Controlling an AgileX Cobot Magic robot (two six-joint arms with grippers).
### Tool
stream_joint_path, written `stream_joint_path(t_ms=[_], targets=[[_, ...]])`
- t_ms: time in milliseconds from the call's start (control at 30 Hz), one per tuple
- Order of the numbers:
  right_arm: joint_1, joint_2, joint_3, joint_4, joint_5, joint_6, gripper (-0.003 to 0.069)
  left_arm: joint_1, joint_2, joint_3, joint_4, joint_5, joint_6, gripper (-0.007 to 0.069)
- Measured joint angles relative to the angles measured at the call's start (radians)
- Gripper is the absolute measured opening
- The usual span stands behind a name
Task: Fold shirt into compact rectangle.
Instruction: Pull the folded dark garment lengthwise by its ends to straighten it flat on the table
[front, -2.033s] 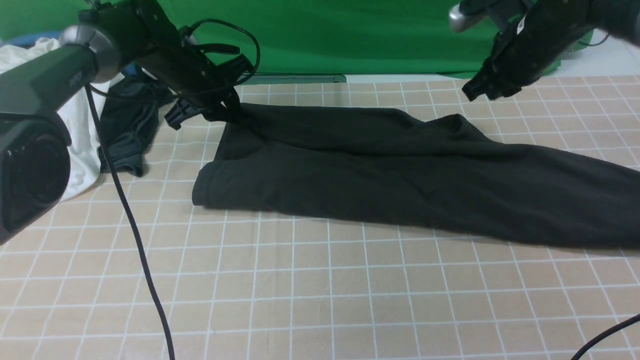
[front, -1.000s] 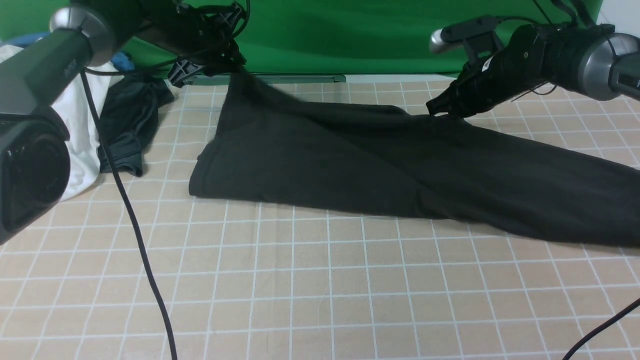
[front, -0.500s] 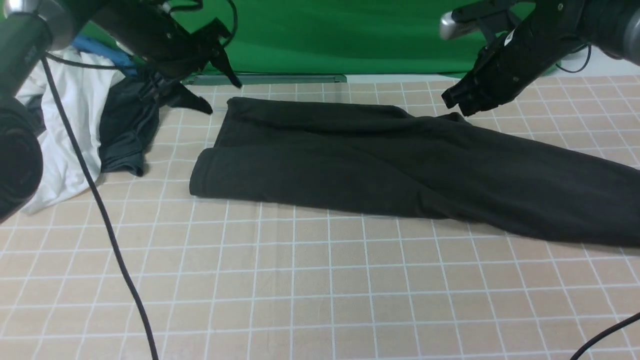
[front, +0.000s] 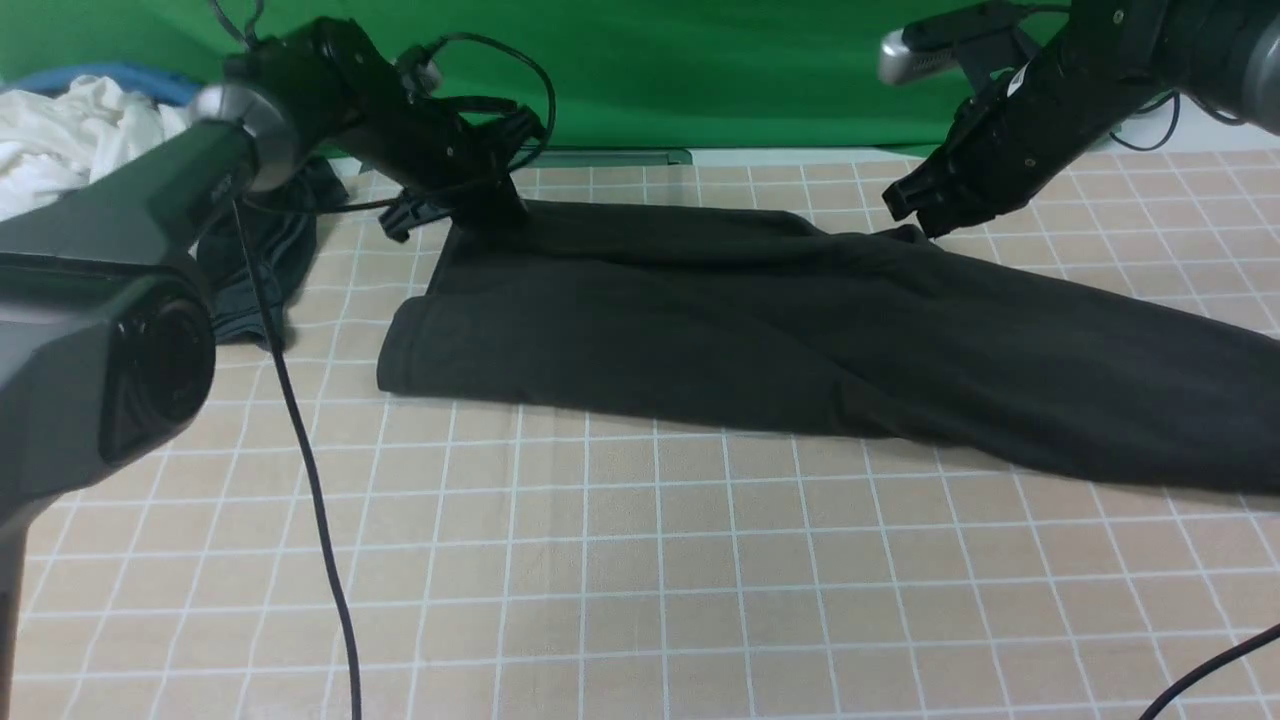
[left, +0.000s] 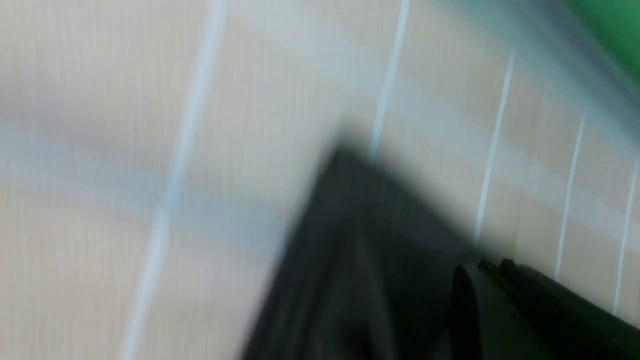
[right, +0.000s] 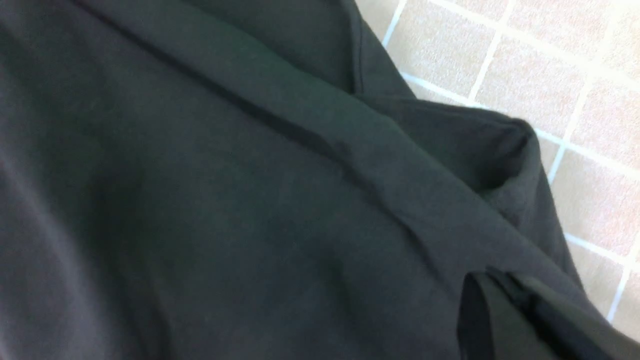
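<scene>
The black shirt lies in a long folded band across the table, from left of centre out past the right edge. My left gripper is shut and low at the shirt's far left corner. The blurred left wrist view shows the closed left gripper over that dark shirt corner, with no cloth seen between the fingers. My right gripper is shut just above the shirt's far edge. In the right wrist view the right gripper hangs over a seam fold of the shirt.
A dark grey garment and a white garment are heaped at the far left, behind the left arm. A black cable hangs down across the left front. Another cable crosses the right front corner. A green backdrop closes the far side.
The left gripper let go of the raised far left corner, swung left while open, then came back to that corner and shut. The corner dropped flat. The right gripper lifted slightly off the far edge.
</scene>
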Motion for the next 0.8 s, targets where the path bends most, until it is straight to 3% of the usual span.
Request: stream_joint_path(t_ms=[67,167,333,467,800], targets=[[0.000,0.000,0.000,0.000,-0.003,0.004,0.0024,0.004,0.008,0.000,-0.002,-0.087,0.002,0.0014],[0.000,0.000,0.000,0.000,-0.002,0.004,0.0024,0.009,-0.002,0.000,-0.011,-0.054,0.006,0.0014],[0.000,0.000,0.000,0.000,0.003,0.004,0.0024,0.018,-0.083,0.000,0.003,0.306,0.035,0.0014],[0.000,0.000,0.000,0.000,0.004,0.004,0.0024,0.005,-0.106,-0.005,0.010,0.501,0.041,0.0014],[0.000,0.000,0.000,0.000,0.004,0.004,0.0024,-0.029,-0.024,-0.007,0.019,0.478,0.043,0.0014]])
